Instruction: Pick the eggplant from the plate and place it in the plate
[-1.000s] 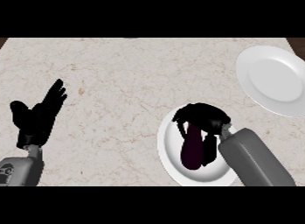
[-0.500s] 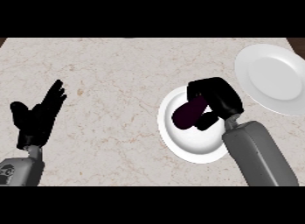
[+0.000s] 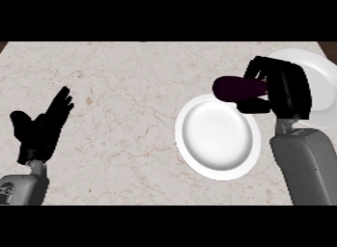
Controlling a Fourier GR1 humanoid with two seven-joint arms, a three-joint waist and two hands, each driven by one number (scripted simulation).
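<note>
My right hand [image 3: 283,88] is shut on the dark purple eggplant [image 3: 235,89], whose rounded end sticks out to the left of the fingers. It hangs above the far edge of the near white plate [image 3: 217,140], which has nothing on it. A second white plate [image 3: 329,82] lies at the far right, partly hidden behind my right hand and forearm. My left hand [image 3: 41,128] rests open at the left, fingers pointing up.
The marble counter [image 3: 128,82] spreads wide between the two hands. Its far edge runs along the top of the view, with dark floor showing at both far corners.
My right hand has lifted the eggplant off the near plate and carried it up and to the right, toward the far plate. The left hand has stayed still.
</note>
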